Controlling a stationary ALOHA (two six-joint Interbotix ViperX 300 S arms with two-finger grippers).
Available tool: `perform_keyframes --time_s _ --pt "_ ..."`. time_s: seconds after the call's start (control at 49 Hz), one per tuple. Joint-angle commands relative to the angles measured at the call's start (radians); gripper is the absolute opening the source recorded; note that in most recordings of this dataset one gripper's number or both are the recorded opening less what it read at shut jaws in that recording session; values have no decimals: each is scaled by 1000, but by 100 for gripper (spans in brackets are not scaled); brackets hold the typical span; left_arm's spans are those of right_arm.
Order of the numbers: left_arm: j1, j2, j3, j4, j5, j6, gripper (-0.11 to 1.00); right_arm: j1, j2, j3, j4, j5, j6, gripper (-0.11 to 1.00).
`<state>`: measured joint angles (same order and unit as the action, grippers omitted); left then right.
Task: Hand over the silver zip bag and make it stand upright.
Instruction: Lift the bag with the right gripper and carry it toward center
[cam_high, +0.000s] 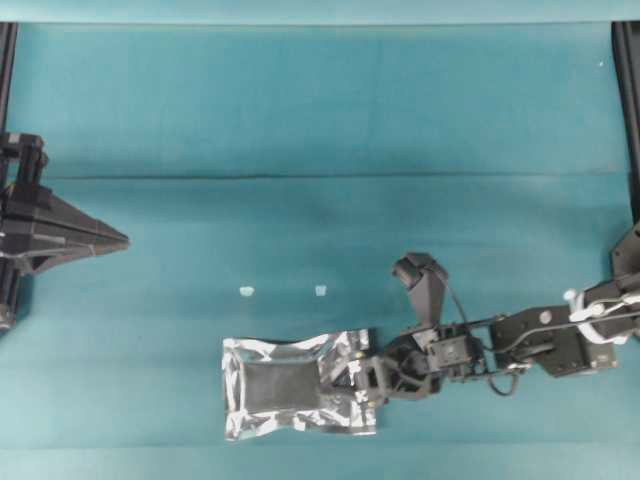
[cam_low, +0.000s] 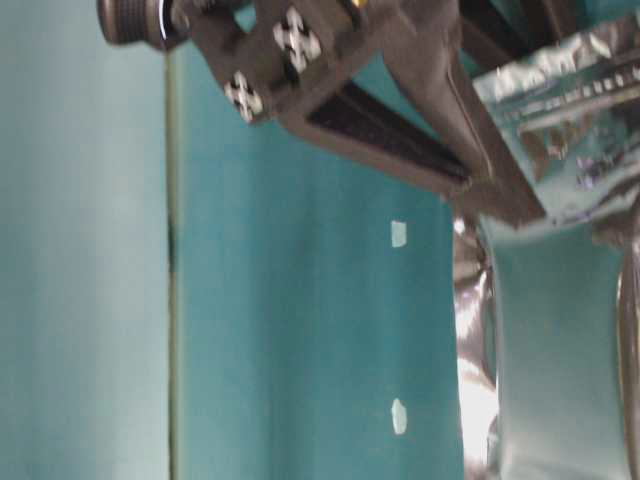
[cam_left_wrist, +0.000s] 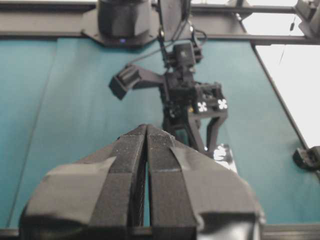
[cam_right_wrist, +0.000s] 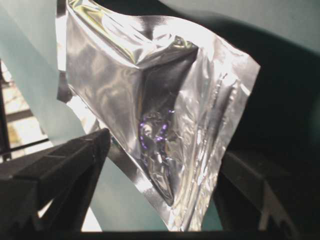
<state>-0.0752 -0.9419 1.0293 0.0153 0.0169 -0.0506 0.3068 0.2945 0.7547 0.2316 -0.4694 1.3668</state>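
The silver zip bag (cam_high: 285, 388) lies flat on the teal cloth near the front edge, crinkly foil with a darker middle panel. My right gripper (cam_high: 354, 385) is at its right end, open wide. In the right wrist view the bag's end (cam_right_wrist: 165, 100) sits between the two black fingers (cam_right_wrist: 65, 170), with a gap on each side. Far to the left, my left gripper (cam_high: 112, 240) hovers shut and empty, well apart from the bag. The left wrist view shows its pads (cam_left_wrist: 160, 145) pressed together, with a glint of the bag (cam_left_wrist: 222, 154) beyond under the right arm (cam_left_wrist: 187, 95).
Two tiny white scraps (cam_high: 247, 291) (cam_high: 320, 291) lie on the cloth just behind the bag, and also show as the scraps (cam_low: 399, 234) (cam_low: 399, 416) in the table-level view. A fold line in the cloth (cam_high: 320, 177) crosses the table. Black frame posts (cam_high: 628, 110) stand at both sides.
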Motion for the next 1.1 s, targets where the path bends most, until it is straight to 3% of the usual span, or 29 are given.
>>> perform_keyframes --time_s 0.0,0.143,0.204,0.408,0.51,0.653,0.857,1.082 --pt "-2 3 -17 3 -5 0 0 -3 37 -26 0 -3 -17 90" --pt "-2 2 -15 3 -5 0 0 -3 31 -17 0 -3 -28 87" --pt "-2 0 -17 3 -5 0 0 -3 25 -11 0 -3 -46 79" --pt "-2 -9 -17 3 -5 -5 0 -35 -54 -5 -9 77 -117 22" --pt "-2 -14 -17 3 -6 -5 0 -66 -121 -17 -29 183 -195 2" --pt "-2 -20 -15 3 -5 -5 0 -129 -227 -67 -48 382 -350 1" --pt "12 -25 -14 3 -5 -8 0 -236 -368 -233 -74 830 -621 1" --pt "61 -41 -14 3 -6 -6 0 -298 -345 -439 -74 1216 -893 1"
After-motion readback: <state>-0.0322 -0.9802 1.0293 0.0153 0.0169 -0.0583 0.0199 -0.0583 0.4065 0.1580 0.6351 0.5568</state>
